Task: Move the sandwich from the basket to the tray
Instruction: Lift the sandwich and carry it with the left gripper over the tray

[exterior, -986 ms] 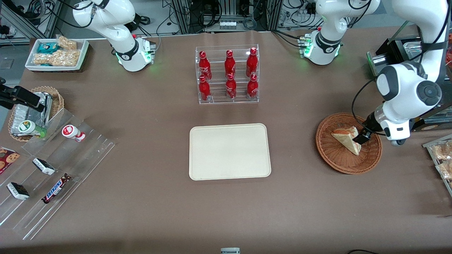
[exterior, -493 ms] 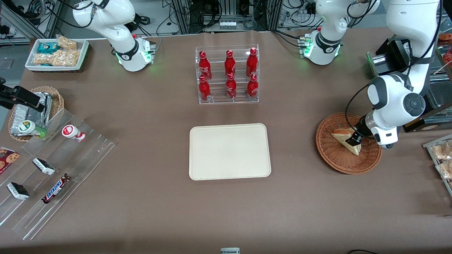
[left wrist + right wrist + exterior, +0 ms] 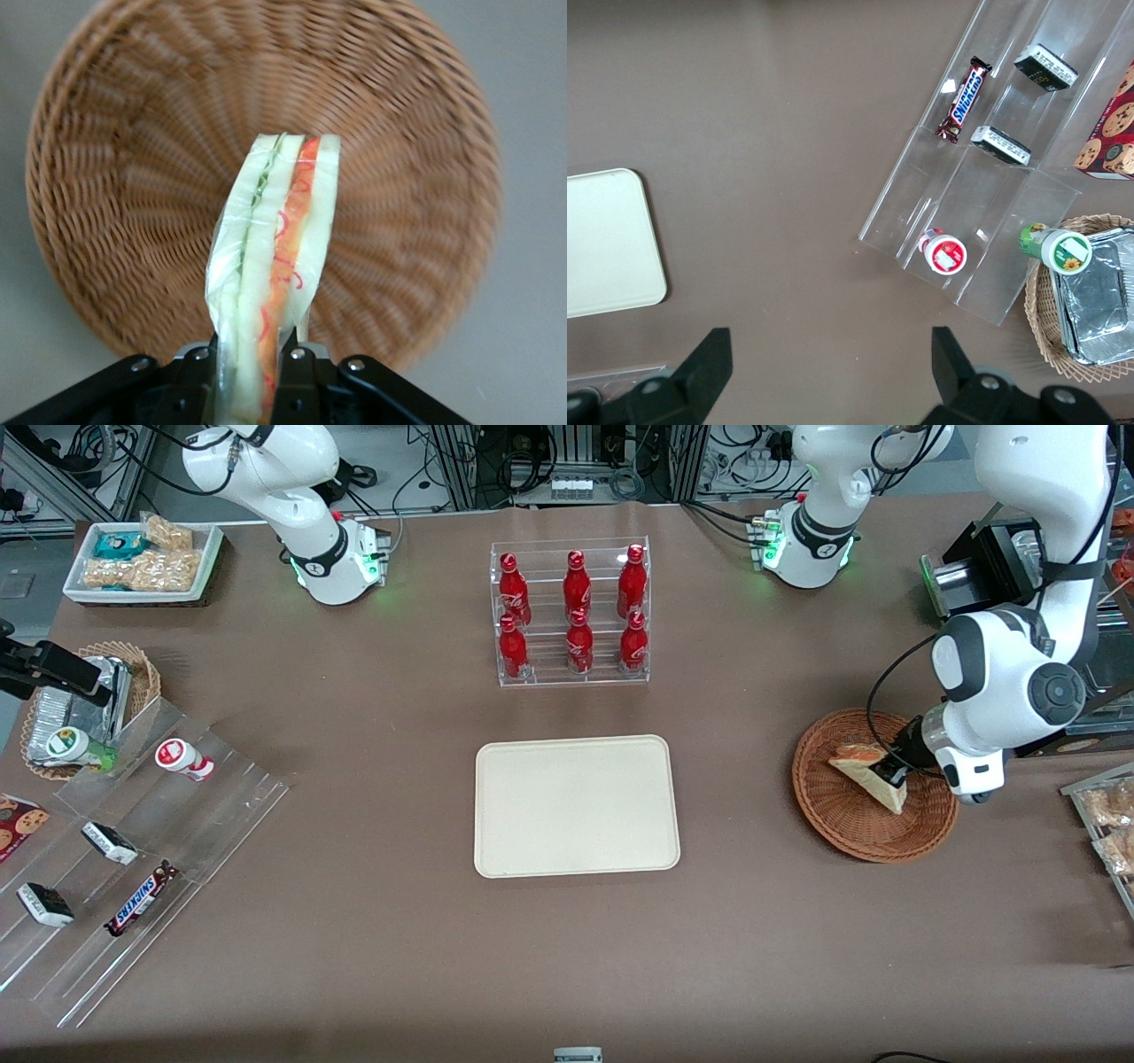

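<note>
The sandwich [image 3: 864, 772] is a pale wrapped wedge with red, white and green layers [image 3: 275, 257]. It rests in the reddish-brown wicker basket [image 3: 833, 815], at the working arm's end of the table. My left gripper [image 3: 893, 772] is shut on the sandwich, its black fingers [image 3: 292, 367] pressing both faces of the wedge over the basket [image 3: 133, 177]. The cream-beige tray [image 3: 576, 806] lies flat at the table's middle, toward the parked arm from the basket; its corner shows in the right wrist view [image 3: 607, 243].
A clear rack of red bottles [image 3: 571, 615] stands farther from the front camera than the tray. Snack trays [image 3: 1107, 824] lie beside the basket at the table's edge. A tan basket with foil packets [image 3: 84, 700] and a clear stepped display [image 3: 133, 850] sit toward the parked arm's end.
The gripper has closed on the sandwich and moved down slightly; the wedge now tilts up and the arm's wrist has shifted a little.
</note>
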